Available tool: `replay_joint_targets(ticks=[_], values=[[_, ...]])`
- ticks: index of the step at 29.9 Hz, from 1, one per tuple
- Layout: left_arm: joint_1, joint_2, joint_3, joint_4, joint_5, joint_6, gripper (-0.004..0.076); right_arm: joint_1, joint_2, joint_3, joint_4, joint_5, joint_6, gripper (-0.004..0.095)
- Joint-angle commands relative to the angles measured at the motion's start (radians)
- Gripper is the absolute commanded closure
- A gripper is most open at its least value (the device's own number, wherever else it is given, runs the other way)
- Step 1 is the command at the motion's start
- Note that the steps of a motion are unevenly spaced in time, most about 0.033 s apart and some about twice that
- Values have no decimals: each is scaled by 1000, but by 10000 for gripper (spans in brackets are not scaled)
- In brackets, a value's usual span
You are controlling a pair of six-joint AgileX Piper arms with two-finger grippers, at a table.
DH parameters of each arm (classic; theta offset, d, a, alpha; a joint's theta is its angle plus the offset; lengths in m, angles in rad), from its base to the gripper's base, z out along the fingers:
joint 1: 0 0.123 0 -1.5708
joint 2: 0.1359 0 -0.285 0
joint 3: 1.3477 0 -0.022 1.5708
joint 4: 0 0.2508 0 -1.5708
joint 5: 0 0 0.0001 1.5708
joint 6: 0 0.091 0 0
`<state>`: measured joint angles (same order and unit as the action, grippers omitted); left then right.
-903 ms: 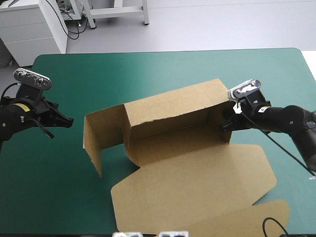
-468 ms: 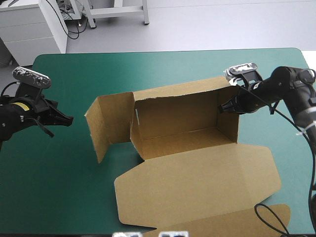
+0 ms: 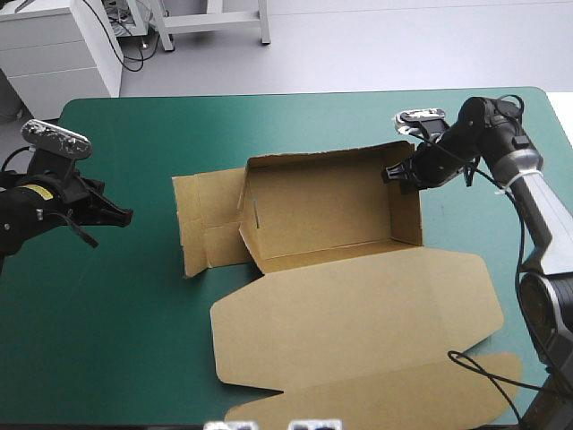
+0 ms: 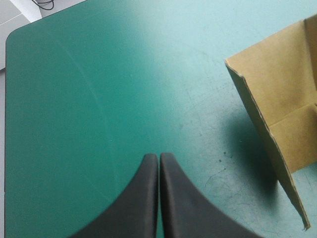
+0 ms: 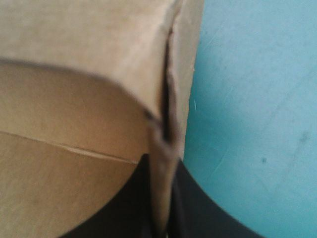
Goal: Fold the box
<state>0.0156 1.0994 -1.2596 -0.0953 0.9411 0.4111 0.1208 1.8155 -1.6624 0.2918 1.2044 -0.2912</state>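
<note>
The brown box (image 3: 331,210) stands mid-table as an open tray, its back and right walls raised. Its lid (image 3: 358,313) lies flat toward the near edge. A left flap (image 3: 201,228) leans outward beside it. My right gripper (image 3: 394,175) is at the tray's far right corner, shut on the box's right wall (image 5: 166,163), which runs between the black fingers. My left gripper (image 3: 125,215) hovers over bare teal-green cover left of the box, its fingers (image 4: 148,198) shut on nothing. The box's left flap (image 4: 277,119) stands ahead of it and to one side.
A second strip of brown board (image 3: 394,394) lies along the table's near edge, below the lid. Bare teal-green cover (image 3: 116,322) stretches left of the box and along the far edge (image 3: 295,112).
My right gripper has swung toward the far edge with the box's right wall, turning the tray squarer to the table. The left flap has dropped lower. The left arm has not moved.
</note>
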Motion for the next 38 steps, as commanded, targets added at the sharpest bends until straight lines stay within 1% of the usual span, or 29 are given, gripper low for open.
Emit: replay_joint_targets(ticks=[1,4,7,10,12,14,15,19,21,25,31,35,38], values=[[1,-19,-23,-11,-61,-6,731,2,39,-61,14,40,13,923],[1,-19,-23,-13,-59,-4,731,2,61,-84,21,15,1,912],[1,-19,-23,-15,-61,-4,731,2,61,-90,34,-13,-40,790],[-1,-19,-23,-15,-61,1,731,2,61,-90,34,-25,-40,578],[-1,-19,-23,-15,-64,1,731,2,61,-90,32,-29,-53,415],[-1,-19,-23,-15,-64,1,731,2,61,-91,32,-31,-58,297],[-1,-19,-23,-15,-64,1,731,2,61,-96,32,-29,-58,275],[-1,-19,-21,-15,-64,1,731,2,61,-157,26,48,-50,282],[-1,-19,-21,-15,-60,-2,731,2,44,-175,24,43,-6,282],[-1,-19,-21,-15,-55,-2,731,4,-7,-176,27,43,-21,283],[-1,-19,-21,-19,-61,-2,731,67,-48,-176,-95,43,-8,281],[-1,-19,-21,-19,-58,-2,731,127,-25,-176,-195,43,41,281],[-1,-19,-21,-25,-58,-2,731,132,6,-176,-240,43,87,281]])
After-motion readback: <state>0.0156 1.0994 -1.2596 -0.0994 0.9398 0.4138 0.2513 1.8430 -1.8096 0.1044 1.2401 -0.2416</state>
